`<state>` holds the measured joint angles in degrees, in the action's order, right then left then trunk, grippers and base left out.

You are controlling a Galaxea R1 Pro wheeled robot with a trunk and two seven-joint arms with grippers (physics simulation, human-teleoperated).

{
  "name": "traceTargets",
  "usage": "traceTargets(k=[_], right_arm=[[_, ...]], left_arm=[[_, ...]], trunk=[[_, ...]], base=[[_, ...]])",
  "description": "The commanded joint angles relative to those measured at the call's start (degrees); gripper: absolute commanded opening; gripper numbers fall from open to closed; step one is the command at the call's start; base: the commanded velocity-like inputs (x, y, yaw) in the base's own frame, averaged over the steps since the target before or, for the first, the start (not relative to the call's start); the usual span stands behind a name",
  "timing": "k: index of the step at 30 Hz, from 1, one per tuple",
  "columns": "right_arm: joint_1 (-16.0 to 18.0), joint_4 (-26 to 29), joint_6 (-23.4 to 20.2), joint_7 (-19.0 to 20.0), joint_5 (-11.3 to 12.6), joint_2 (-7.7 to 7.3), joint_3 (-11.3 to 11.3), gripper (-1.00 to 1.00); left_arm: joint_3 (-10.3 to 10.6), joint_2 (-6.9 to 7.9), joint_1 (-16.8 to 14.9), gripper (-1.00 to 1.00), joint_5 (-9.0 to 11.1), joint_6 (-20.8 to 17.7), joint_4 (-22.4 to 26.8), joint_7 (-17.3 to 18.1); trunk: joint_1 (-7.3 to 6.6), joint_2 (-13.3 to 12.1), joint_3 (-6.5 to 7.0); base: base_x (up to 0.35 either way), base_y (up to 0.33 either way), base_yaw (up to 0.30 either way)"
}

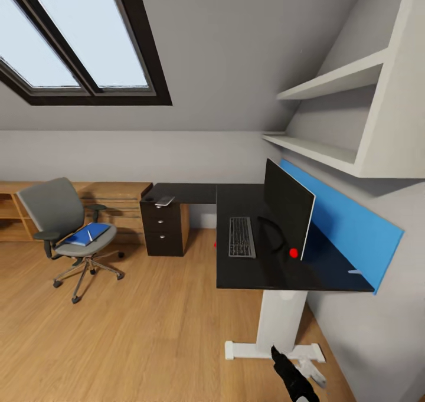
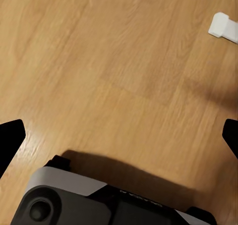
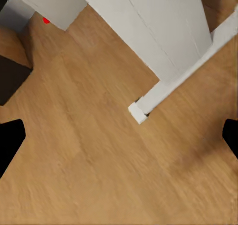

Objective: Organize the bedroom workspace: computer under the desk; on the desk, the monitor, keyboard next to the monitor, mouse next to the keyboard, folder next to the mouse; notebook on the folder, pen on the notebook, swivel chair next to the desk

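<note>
The folder point(image 1: 86, 235) lies on the swivel chair point(image 1: 62, 225), well apart from both spread, empty grippers. It is judged light, thin and stiff, best pinched at an overhanging edge.

No legible text, label, brand or number is found in any view. Faint dark marks are seen on the robot base point(image 2: 124, 202) in the left wrist view, but they are too blurred to be read.
</note>
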<state>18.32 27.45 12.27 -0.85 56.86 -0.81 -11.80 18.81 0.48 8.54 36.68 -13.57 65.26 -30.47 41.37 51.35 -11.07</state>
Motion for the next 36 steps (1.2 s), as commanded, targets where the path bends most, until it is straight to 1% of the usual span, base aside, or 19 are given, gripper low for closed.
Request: traceTargets(k=[1,4,5,10,15,20,32,36], right_arm=[[0.0,-2.6,3.4,-0.2,-2.3,-0.07,-0.9,1.0],[0.0,-6.6,7.6,-0.2,-5.4,-0.04,-1.2,1.0],[0.0,-8.9,10.2,-0.3,-6.5,-0.01,-1.3,1.0],[0.0,-13.5,14.9,-0.3,-8.0,-0.04,-1.3,1.0],[0.0,-15.6,16.9,-0.3,-8.5,-0.05,-1.3,1.0],[0.0,-16.3,18.8,-0.2,-8.8,0.0,-1.5,1.0],[0.0,-16.5,19.7,-0.1,-8.9,0.01,-1.5,1.0],[0.0,-16.5,19.7,-0.1,-8.8,0.02,-1.5,1.0]], left_arm=[[0.1,0.05,0.0,1.0,0.3,-0.1,0.2,-0.4],[0.1,0.05,0.0,1.0,0.3,-0.1,0.2,-0.4],[0.1,0.05,0.0,1.0,0.3,0.0,0.3,-0.4],[0.1,0.05,0.0,1.0,0.3,0.0,0.3,-0.5],[0.1,0.05,0.0,1.0,0.3,0.0,0.3,-0.5],[0.1,0.05,0.0,1.0,0.3,0.1,0.2,-0.5],[0.1,0.05,0.0,1.0,0.3,0.1,0.2,-0.5],[0.1,0.05,0.0,1.0,0.3,0.1,0.2,-0.5]], trunk=[[-0.22,-0.4,0.12],[-0.88,-1.6,0.66],[-1.1,-2.0,0.84],[-2.19,-4.0,1.73],[-3.29,-6.0,2.63],[-4.39,-8.0,3.53],[-7.03,-12.8,5.68],[-7.03,-12.8,5.68]], base=[[-0.008,-0.003,0.0],[-0.005,-0.002,0.0],[-0.003,-0.001,0.0],[-0.001,0.0,0.0],[0.0,0.0,0.0],[0.0,0.0,0.0],[0.0,0.0,0.0],[0.0,0.0,0.0]])
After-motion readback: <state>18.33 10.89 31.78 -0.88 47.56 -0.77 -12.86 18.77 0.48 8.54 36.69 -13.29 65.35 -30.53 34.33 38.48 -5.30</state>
